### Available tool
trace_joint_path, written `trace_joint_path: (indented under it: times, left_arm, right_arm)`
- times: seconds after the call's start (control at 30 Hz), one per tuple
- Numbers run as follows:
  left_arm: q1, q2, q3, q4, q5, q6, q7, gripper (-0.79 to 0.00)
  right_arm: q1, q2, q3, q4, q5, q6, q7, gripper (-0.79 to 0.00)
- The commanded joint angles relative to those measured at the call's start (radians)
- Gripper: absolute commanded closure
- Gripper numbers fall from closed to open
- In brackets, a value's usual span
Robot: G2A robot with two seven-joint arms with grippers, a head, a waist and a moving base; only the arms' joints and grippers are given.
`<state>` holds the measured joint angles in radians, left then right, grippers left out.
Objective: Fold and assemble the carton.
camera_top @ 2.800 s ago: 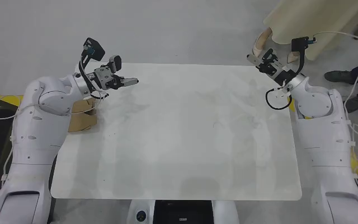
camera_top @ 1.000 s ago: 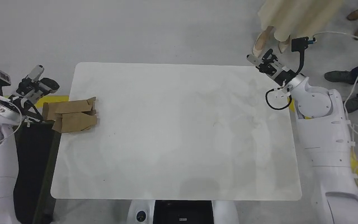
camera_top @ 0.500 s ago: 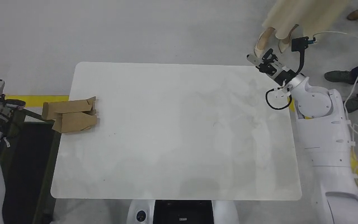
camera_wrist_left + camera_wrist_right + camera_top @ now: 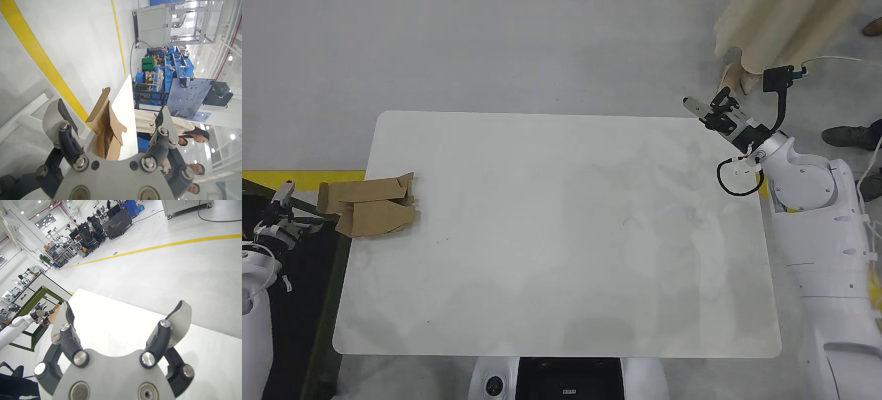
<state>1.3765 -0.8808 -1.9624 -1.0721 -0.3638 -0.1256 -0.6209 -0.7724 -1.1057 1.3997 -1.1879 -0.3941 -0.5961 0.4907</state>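
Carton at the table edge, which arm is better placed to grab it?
Left, probably: the open left pincer sits just beside the carton; the right pincer is at the table's far opposite corner.

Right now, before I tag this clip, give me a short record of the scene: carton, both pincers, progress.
carton: flat brown cardboard, flaps loose, lying at the left edge of the table and hanging partly over it
left pincer: open, empty, off the table beside its left edge, facing the carton, not touching it
right pincer: open, empty, over the table's far right corner, far from the carton
progress: carton not yet gripped, folded or assembled
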Motion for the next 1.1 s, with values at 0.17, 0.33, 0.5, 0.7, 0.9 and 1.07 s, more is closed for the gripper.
trace_joint_path:
  times: [0.17, 0.33, 0.5, 0.7, 0.9, 1.07]
  left_arm:
    - [-0.031, -0.008, 0.055, 0.020, 0.022, 0.000, 0.007, -0.785]
    - [-0.072, -0.016, 0.094, 0.049, 0.024, -0.012, 0.024, -0.739]
    - [-0.102, -0.021, 0.121, 0.081, 0.025, -0.023, 0.028, 0.000]
    - [-0.123, -0.025, 0.131, 0.109, 0.022, -0.032, 0.044, 0.000]
    - [-0.139, -0.027, 0.131, 0.117, 0.012, -0.043, 0.049, 0.000]
    - [-0.160, -0.027, 0.119, 0.106, -0.004, -0.080, 0.053, 0.000]
  right_arm:
    - [0.000, 0.000, 0.000, 0.000, 0.000, 0.000, 0.000, -0.785]
    - [0.000, 0.000, 0.000, 0.000, 0.000, 0.000, 0.000, -0.785]
    - [0.000, 0.000, 0.000, 0.000, 0.000, 0.000, 0.000, -0.785]
    - [0.000, 0.000, 0.000, 0.000, 0.000, 0.000, 0.000, -0.785]
    - [0.000, 0.000, 0.000, 0.000, 0.000, 0.000, 0.000, -0.785]
    - [0.000, 0.000, 0.000, 0.000, 0.000, 0.000, 0.000, -0.785]
